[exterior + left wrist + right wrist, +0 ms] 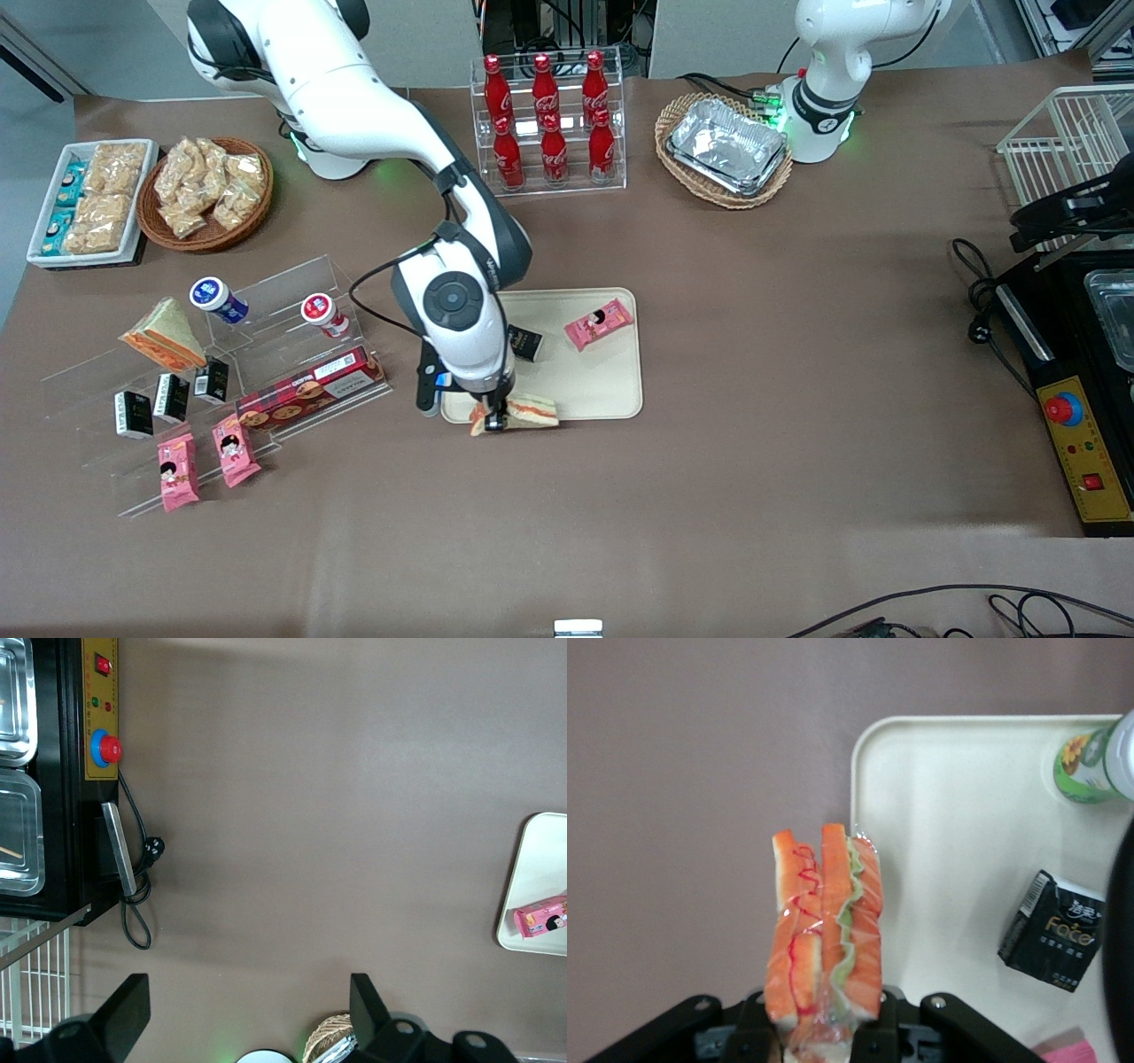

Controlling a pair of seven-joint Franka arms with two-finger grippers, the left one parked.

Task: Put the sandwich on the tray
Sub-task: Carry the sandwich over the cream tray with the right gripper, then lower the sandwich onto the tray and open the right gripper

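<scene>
One sandwich [530,411], clear-wrapped, orange/red filling stripes + green edge, sits clamped in the end effector [494,418] at lower centre of front frame. End effector fingers pinch one end of the wedge; rest of sandwich sticks out sideways from the fingers toward the parked arm's end, lying over the tray [611,372] edge nearest the front cam. Can't tell if it touches the tray surface or hangs just above. Wrist view: sandwich [824,921] stands straight out from the end effector [824,1036], fingers closed narrow on its base, straddling the tray [939,815] rim w/ part over brown tabletop [700,771], part over tray. On tray, farther from the front cam than the sandwich: black carton [525,343], pink snack pack [599,323]. Wrist view also shows black carton [1052,930] and a green-labelled bottle [1090,762] on tray.
</scene>
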